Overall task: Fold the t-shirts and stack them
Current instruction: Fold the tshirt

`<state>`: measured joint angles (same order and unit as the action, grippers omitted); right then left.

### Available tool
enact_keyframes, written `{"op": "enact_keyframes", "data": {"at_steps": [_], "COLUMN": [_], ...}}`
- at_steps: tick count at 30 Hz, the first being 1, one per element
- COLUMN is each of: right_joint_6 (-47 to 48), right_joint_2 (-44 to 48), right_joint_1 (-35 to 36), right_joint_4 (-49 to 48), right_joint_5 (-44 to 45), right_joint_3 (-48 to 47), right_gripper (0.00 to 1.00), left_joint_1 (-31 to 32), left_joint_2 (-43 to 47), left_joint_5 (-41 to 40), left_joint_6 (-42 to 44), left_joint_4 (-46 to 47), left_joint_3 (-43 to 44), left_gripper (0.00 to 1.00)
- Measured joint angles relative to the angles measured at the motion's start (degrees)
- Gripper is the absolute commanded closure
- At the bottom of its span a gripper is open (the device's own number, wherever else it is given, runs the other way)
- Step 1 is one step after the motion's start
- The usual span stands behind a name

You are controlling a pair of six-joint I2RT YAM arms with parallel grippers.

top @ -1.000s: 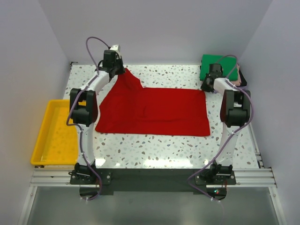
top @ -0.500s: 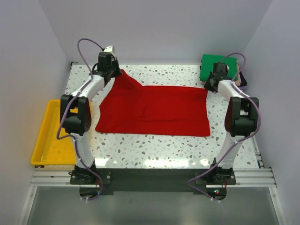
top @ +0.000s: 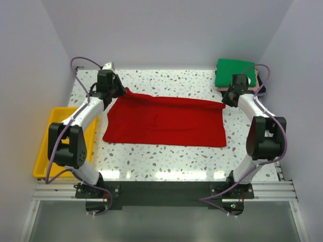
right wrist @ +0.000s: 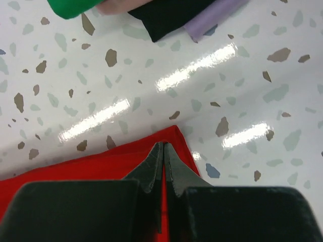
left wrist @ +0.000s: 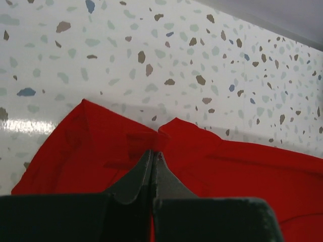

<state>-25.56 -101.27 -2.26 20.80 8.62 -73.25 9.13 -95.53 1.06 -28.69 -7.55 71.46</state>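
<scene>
The left gripper (top: 121, 91), just right of the far end of the yellow plastic tray (top: 41, 151), is pinched shut on the far left corner of the bright red cloth t-shirt (top: 166, 121). A second ago it held that corner up in a peak, further from the tray. Now the shirt's far edge runs raised and taut to the right gripper (top: 225, 102), clamped on the opposite corner, well right of the tray. The shirt is being folded, its far edge moving toward the near side. The green-topped stack of folded t-shirts (top: 234, 73) has not moved.

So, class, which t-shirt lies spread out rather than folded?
The red t-shirt: it lies open, its far corners pinched by the left gripper and right gripper. The others sit folded in a pile, green shirt on top.
</scene>
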Motion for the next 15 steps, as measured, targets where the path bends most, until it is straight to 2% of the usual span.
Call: {"op": "enact_keyframes", "data": {"at_steps": [8, 15], "right_joint_6": [-1.8, -2.7], "right_joint_2": [4.7, 6.3], "right_joint_1": [0.0, 0.0], "right_joint_4": [0.9, 1.8], "right_joint_5": [0.7, 0.7], "right_joint_3": [7.4, 12.6], "right_gripper": [1.0, 1.0], "left_joint_1": [0.0, 0.0], "left_joint_2": [7.9, 12.3], "left_joint_5": [0.6, 0.7], "left_joint_6": [-3.8, -6.3], "left_joint_4": [-0.8, -2.8], "left_joint_3": [-10.9, -14.7], "left_gripper": [1.0, 1.0]}}
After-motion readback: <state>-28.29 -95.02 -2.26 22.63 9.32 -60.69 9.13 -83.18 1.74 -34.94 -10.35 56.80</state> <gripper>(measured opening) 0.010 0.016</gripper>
